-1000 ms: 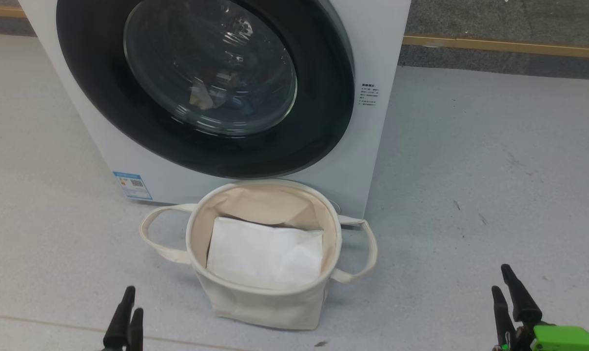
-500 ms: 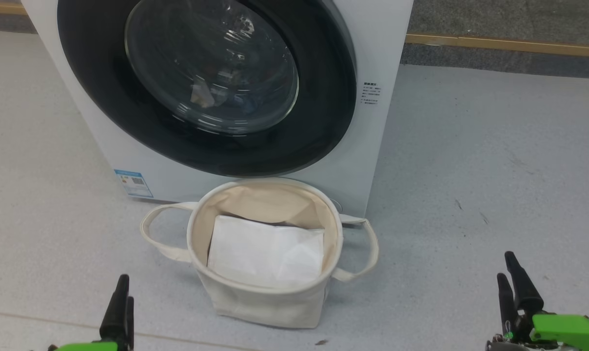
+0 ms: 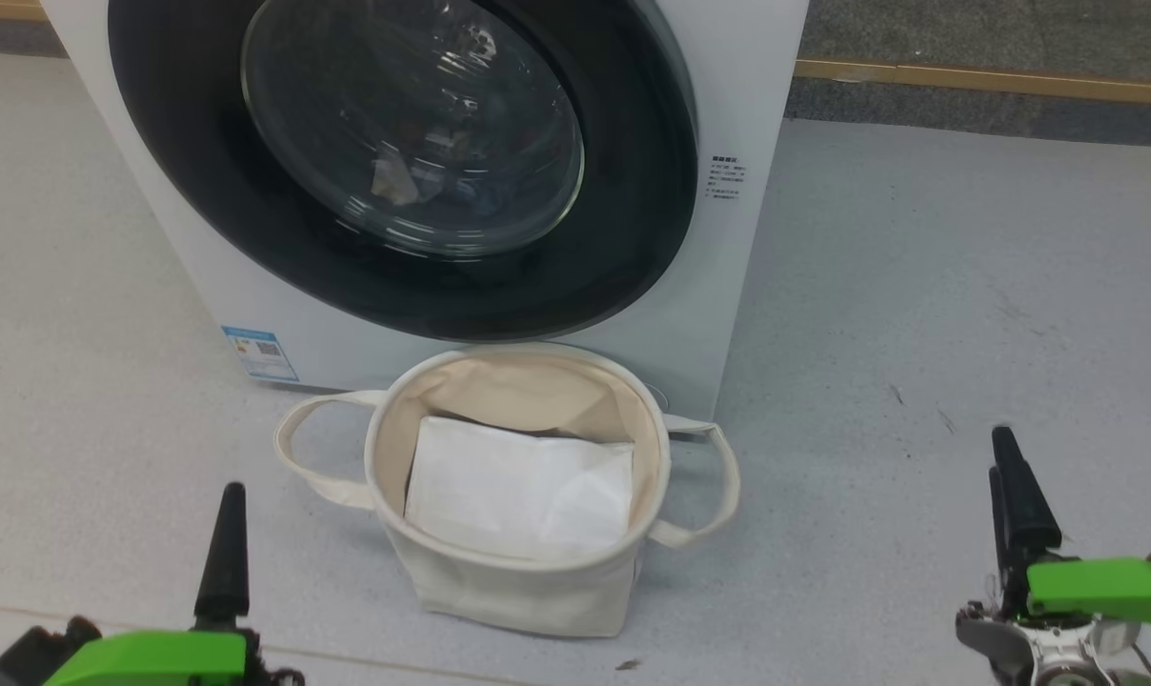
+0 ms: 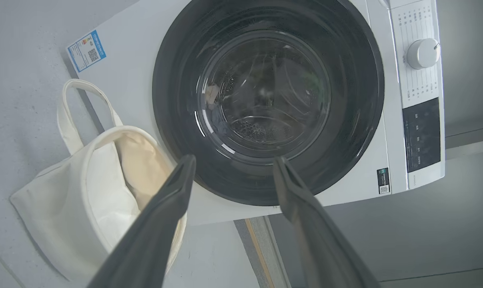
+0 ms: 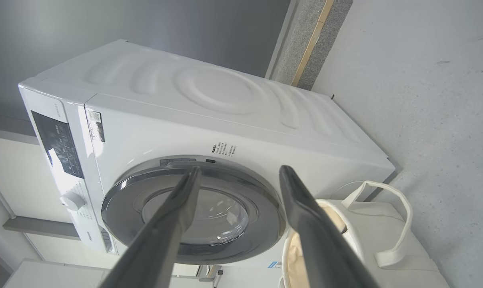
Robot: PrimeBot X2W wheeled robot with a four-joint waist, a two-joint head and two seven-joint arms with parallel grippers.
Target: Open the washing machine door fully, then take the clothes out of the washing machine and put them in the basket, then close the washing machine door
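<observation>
While the washing machine door (image 3: 394, 162) sits slightly ajar on the washing machine (image 3: 737, 86), the head view puts the basket (image 3: 518, 595) just in front of it, a flat white sheet (image 3: 518, 486) inside. The left gripper (image 3: 232, 495) hangs left of the basket and the right gripper (image 3: 999, 453) is well apart on its right, both short of the door. A pale scrap of the clothes (image 3: 392, 186) shows dimly behind the glass (image 3: 480, 114).

From the left wrist, spread fingers (image 4: 165, 208) frame the door with nothing between them.

From the right wrist, the fingers (image 5: 305, 212) likewise stand wide and empty, with door and basket beyond.

Against a second ago, both grippers stand higher in the head view, green housings (image 3: 147, 657) now showing.
</observation>
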